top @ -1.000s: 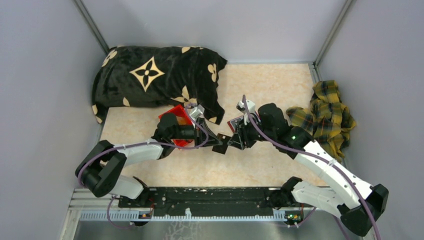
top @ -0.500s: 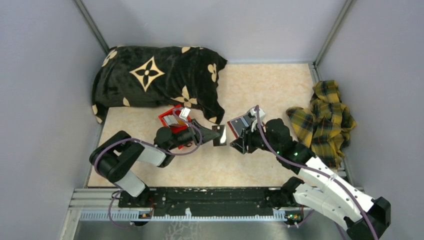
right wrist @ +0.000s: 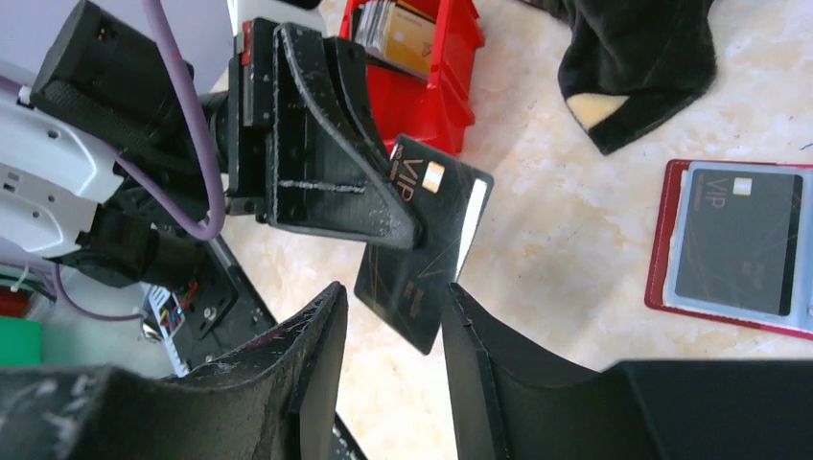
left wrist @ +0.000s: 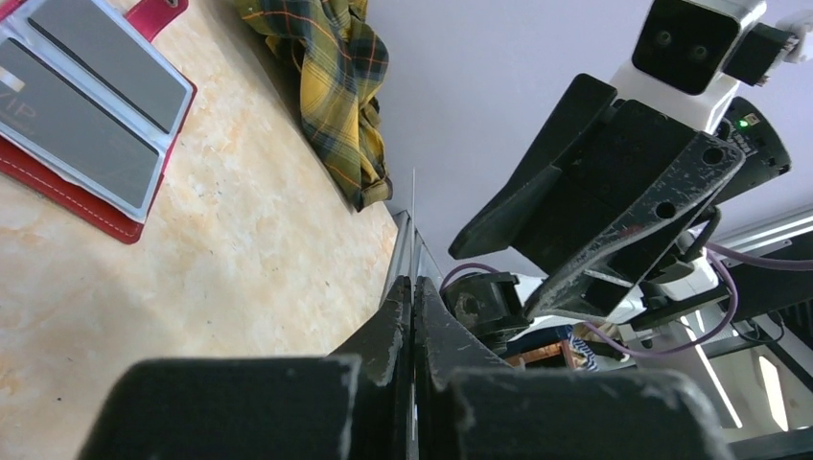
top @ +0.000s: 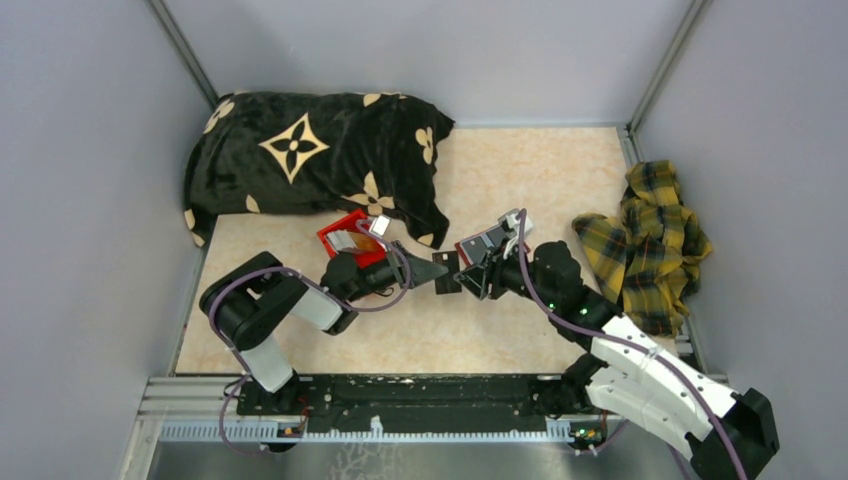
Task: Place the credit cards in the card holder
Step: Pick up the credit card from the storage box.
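pillow (top: 310,150): black, floral print, far left on the table (top: 520,170).
plaid cloth (top: 650,235): crumpled at the right edge.
left gripper (left wrist: 413,307): clamped on a black VIP card (right wrist: 422,244).
right gripper (right wrist: 393,302): we see it spread open, fingers straddling that card's lower end.
red bin (right wrist: 451,91): holds stacked cards (right wrist: 403,34).
card holder (right wrist: 660,240): lies open on the table, dark cards in its sleeves.

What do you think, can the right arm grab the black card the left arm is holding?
Probably yes. The right gripper is open at the free end of the black card, with nothing between them; the left gripper pinches only the other end.
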Controlling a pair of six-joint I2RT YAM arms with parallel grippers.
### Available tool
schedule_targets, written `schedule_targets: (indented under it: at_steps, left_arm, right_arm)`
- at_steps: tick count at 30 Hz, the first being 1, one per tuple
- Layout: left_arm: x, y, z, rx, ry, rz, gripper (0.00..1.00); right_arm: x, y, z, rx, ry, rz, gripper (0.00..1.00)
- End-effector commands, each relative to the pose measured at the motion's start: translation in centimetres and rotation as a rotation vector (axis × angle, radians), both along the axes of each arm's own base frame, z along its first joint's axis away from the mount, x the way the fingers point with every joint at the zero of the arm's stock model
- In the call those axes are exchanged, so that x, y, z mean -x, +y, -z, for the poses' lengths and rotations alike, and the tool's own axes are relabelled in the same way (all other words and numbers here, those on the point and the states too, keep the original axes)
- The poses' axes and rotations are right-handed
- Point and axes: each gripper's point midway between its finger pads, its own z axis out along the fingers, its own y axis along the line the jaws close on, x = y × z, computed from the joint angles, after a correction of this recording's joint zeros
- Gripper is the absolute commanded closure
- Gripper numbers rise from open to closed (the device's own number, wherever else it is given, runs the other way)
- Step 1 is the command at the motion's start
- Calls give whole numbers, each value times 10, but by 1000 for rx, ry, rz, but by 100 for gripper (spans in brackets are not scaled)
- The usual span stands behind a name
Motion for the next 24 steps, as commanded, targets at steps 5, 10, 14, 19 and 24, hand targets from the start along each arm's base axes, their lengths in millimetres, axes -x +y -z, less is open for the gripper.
schedule_targets:
  at_steps: [5,10,14,19,24]
  left_arm:
    - [11,5,-71,230,-185,9,100]
    - [12,2,-77,244,-188,21,100]
    - [11,1,-79,250,-189,24,100]
    - [11,-2,-82,259,-185,36,100]
    - [11,-7,-83,267,-181,54,100]
  right_arm:
    - [-19,-3,-16,-78,-60,49,59]
    - [-23,-3,-9,-89,-40,44,60]
    - [-24,-2,-6,-114,-25,30,60]
    - [-21,1,-3,-159,-1,-14,63]
    - [-16,7,-7,-238,26,-77,69]
